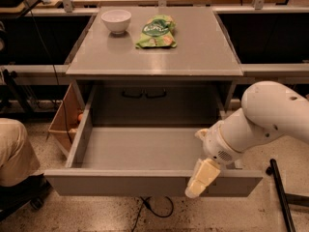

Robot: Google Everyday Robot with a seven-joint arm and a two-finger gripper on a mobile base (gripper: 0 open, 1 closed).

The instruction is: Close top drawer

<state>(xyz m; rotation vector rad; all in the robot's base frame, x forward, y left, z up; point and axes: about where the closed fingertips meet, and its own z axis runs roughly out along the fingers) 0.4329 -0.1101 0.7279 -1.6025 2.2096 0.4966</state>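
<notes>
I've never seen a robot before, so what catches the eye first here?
The wide matte-grey top drawer gapes open. At right, a bulky white robot arm hangs its cream gripper over the drawer's front panel. Behind, a white bowl and green snack bag sit on the grey tabletop.

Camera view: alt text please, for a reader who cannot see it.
The top drawer stands pulled far out, with the gripper at the right part of its front panel. A white bowl and a green bag sit on the cabinet top.

White arm [270, 115] — gripper [195, 186] (cream, perhaps) low-right.
</notes>
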